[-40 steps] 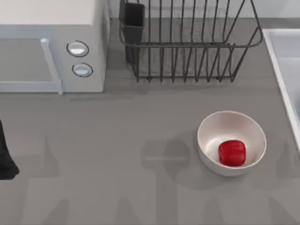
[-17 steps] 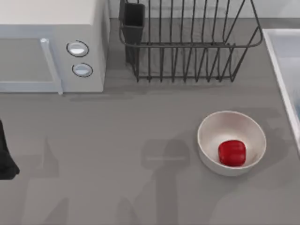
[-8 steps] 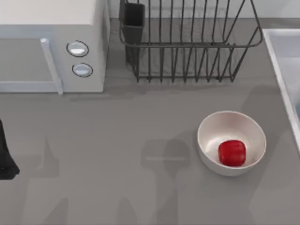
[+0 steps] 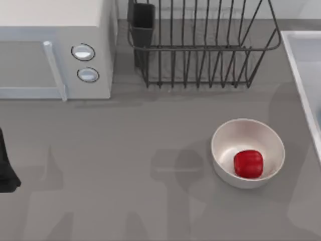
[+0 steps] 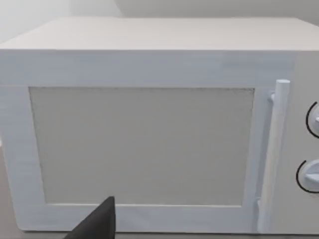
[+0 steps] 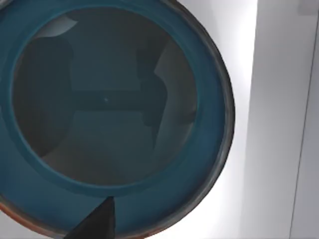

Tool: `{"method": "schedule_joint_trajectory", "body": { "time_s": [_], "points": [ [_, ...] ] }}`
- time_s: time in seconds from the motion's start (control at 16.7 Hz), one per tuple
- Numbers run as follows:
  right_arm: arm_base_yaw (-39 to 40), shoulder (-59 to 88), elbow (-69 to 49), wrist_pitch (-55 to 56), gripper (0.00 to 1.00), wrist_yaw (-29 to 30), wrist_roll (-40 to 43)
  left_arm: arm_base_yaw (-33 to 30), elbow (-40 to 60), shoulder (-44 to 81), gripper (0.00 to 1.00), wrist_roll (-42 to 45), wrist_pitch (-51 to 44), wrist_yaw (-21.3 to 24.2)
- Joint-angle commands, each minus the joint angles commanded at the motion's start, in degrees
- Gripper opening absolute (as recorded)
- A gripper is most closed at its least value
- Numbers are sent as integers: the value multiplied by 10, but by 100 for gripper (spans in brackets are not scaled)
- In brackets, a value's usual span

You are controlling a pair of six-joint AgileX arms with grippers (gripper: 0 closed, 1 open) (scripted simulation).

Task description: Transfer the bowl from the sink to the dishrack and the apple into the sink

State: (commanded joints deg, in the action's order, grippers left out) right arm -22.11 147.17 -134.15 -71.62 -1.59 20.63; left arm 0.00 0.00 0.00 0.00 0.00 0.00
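Since the earlier frames, nothing on the counter (image 4: pixel 125 150) has moved; only the soft shadows near the sink (image 4: pixel 301 75) at the right edge have shifted, drifting across the counter beside the white bowl (image 4: pixel 235 138).

The apple (image 4: pixel 248 163) lies inside the white bowl, toward its near right side, touching the bowl's floor. The white bowl stands on the counter, right of centre, near the sink's raised rim but apart from it. The dishrack (image 4: pixel 200 47) sits at the back of the counter, its black utensil cup (image 4: pixel 142 20) at the left corner, just beside the microwave (image 4: pixel 55 30).

In the right wrist view the teal-blue bowl (image 6: pixel 209 164) lies directly below the camera, its red-orange band showing at the lower rim, resting on the pale floor of the sink (image 6: pixel 279 124). A dark fingertip of the right tool (image 6: pixel 97 224) points toward the bowl's rim; whether it touches the rim, and how far the tool is open, cannot be told, since just one tip is in sight.

The left arm (image 4: pixel 6 168) is parked at the left edge of the counter. The left wrist view faces the microwave door (image 5: pixel 144 144) and handle (image 5: pixel 273 154), with one dark tip of the left tool (image 5: pixel 99 224) in front; its opening probably cannot be judged from this single tip.
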Motion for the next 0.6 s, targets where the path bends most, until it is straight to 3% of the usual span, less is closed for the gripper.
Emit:
{"method": "schedule_joint_trajectory", "body": {
  "time_s": [0.36, 0.6],
  "points": [
    [3, 3, 7, 10, 100, 0, -1, 0, 0, 0, 100, 0, 0, 0],
    [3, 41, 41, 83, 100, 1, -4, 0, 0, 0, 100, 0, 0, 0]
  ]
}}
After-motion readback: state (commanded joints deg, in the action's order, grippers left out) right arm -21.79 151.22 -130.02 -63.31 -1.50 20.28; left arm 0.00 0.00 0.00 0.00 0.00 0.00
